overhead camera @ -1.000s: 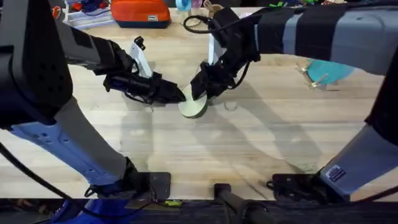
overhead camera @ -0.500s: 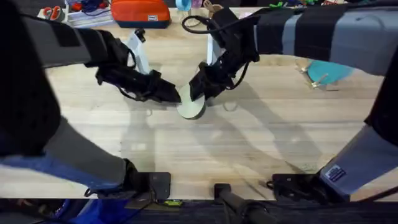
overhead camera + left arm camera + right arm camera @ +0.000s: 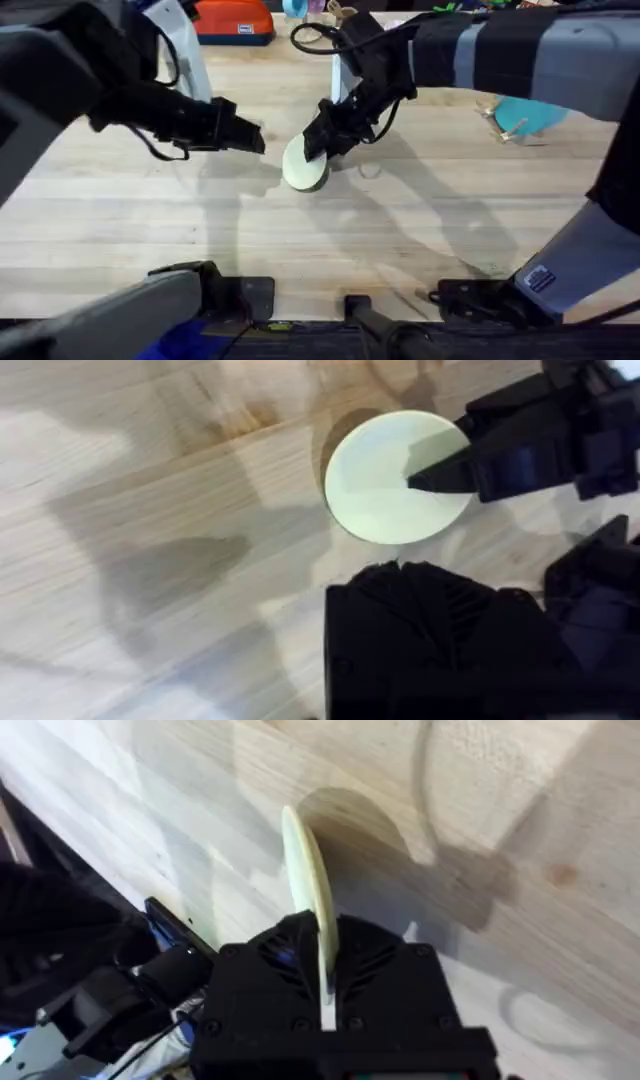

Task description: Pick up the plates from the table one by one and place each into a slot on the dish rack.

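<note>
Plate, pale cream-yellow, round and shallow (image 3: 304, 166), up on its edge near the middle of the light plank-wood bench (image 3: 400, 240), pinched at its upper rim by the right claw (image 3: 318, 146). Black fingers clenched on that rim, one on each face; seen edge-on from the right wrist (image 3: 312, 900), a thin pale sliver running down between the fingers. Lower rim right by the wood, though impossible to tell whether touching or just clear of it. Dark shadow on the planks behind the plate.

Left claw (image 3: 255, 141) off to the left of the plate, apart from it, pointing toward it, nothing in its grip. Closed, fingertips merging into one dark shape from above. From the left wrist, plate face (image 3: 390, 485) round and clean, right arm's black finger (image 3: 455, 470) across its rim.

Far right of the bench, small light-wood dowel rack (image 3: 505, 128) with a teal plate (image 3: 535, 112) standing in it, well apart from both claws. Orange-red case (image 3: 232, 20) at the far edge.
</note>
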`<state>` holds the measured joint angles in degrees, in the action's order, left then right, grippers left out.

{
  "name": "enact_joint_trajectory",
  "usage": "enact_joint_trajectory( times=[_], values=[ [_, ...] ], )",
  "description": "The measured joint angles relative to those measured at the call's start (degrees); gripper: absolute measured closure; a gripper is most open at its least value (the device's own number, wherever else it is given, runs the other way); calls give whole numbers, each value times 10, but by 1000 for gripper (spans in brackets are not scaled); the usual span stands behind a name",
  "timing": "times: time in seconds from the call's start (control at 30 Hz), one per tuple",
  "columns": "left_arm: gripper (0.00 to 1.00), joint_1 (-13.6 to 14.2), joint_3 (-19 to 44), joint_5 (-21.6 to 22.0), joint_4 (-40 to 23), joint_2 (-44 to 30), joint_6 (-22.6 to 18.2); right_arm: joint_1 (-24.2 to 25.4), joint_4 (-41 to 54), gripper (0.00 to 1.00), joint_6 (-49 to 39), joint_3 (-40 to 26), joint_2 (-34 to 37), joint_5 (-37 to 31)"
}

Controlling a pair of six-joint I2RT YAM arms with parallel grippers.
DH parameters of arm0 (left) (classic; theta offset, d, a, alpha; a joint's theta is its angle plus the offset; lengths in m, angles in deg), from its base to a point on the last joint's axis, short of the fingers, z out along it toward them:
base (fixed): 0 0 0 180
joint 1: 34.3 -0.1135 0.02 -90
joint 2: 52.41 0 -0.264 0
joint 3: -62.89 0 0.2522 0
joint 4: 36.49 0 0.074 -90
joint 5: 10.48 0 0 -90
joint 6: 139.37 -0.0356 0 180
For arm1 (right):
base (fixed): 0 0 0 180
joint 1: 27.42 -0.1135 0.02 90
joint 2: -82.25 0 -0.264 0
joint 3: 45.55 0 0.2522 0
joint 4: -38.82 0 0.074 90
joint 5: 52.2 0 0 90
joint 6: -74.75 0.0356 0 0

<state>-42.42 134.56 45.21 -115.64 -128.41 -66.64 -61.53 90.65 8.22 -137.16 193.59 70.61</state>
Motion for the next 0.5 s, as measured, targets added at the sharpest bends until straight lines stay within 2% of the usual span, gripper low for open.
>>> enact_joint_trajectory(
  times=[0.13,0.23,0.4,0.43,0.5],
  values=[
    [955,0,0,14,-7,54,8,-2,21,939,-26,0,-14,-23],
    [901,0,0,27,-11,86,20,-4,64,947,-53,-8,-43,-74],
    [147,0,0,45,-25,121,32,-5,122,960,-109,-32,-86,-188],
    [40,0,0,50,-28,126,38,-4,131,962,-120,-39,-94,-210],
    [8,0,0,59,-30,132,45,-4,147,966,-139,-50,-110,-243]
  ],
)
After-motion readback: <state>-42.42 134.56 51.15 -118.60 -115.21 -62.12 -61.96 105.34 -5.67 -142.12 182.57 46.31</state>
